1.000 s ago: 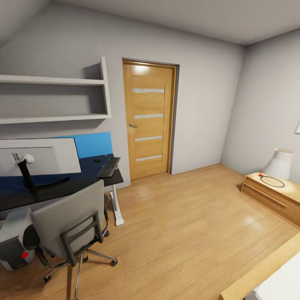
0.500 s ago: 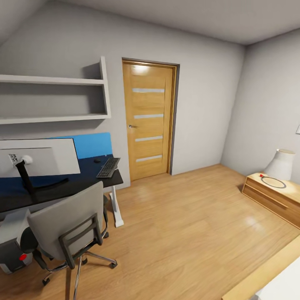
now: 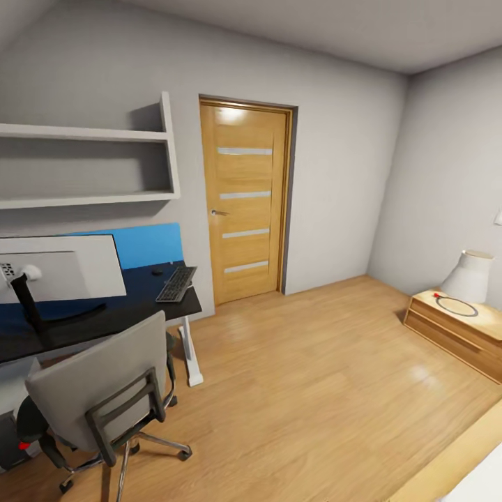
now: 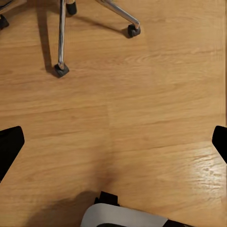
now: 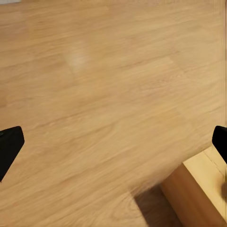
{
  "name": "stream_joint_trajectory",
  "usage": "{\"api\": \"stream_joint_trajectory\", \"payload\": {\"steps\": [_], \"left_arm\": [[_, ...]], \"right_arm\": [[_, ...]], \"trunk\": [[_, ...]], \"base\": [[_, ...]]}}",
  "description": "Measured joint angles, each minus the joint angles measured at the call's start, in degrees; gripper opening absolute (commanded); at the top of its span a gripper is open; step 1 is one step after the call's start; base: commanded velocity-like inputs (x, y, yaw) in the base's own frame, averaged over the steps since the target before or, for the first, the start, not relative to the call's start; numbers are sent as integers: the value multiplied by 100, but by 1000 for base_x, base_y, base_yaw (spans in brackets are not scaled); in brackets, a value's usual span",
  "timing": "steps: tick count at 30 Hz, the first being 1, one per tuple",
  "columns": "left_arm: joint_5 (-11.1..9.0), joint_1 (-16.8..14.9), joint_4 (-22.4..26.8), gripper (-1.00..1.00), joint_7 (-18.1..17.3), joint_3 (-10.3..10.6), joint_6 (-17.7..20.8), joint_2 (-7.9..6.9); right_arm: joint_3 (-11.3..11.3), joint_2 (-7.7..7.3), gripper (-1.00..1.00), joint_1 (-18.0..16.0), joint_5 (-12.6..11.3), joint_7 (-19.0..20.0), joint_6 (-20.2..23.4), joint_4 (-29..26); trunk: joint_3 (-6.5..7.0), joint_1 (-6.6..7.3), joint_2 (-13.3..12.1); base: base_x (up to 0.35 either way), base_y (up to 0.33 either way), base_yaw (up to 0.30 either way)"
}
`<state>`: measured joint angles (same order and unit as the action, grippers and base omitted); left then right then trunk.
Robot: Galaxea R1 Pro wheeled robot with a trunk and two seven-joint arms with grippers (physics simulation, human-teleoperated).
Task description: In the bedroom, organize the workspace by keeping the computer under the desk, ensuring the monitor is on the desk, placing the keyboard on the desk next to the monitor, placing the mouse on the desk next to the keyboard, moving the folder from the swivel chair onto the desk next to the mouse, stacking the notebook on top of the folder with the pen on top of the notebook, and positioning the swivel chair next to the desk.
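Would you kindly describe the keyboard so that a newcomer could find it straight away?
Start at the black desk left of the wooden door. On its end nearest the door lies the keyboard, a flat dark slab of keys. The mouse beside it is only a tiny dark blob.
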<state>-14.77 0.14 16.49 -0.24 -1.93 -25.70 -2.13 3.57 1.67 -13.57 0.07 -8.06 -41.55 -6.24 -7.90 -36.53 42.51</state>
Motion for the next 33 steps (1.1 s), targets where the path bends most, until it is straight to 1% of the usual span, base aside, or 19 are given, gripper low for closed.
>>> {"api": "stream_joint_trajectory", "payload": {"steps": [5, 21, 25, 33], "left_arm": [[1, 0, -4, 100, 0, 0, 0, 0], [1, 0, 2, 100, 0, 0, 0, 0], [0, -1, -1, 100, 0, 0, -2, 0], [0, 0, -2, 100, 0, 0, -1, 0]], "right_arm": [[0, 0, 100, 0, 0, 0, 7, 2], [0, 0, 100, 0, 0, 0, 24, 3], [0, 5, 100, 0, 0, 0, 26, 4], [0, 14, 100, 0, 0, 0, 26, 4]], "trunk": [[0, 2, 1], [0, 3, 1], [0, 3, 1], [0, 3, 1]], "base": [[211, 0, -255], [326, 0, -259], [330, 0, -106], [330, 0, -16]]}}
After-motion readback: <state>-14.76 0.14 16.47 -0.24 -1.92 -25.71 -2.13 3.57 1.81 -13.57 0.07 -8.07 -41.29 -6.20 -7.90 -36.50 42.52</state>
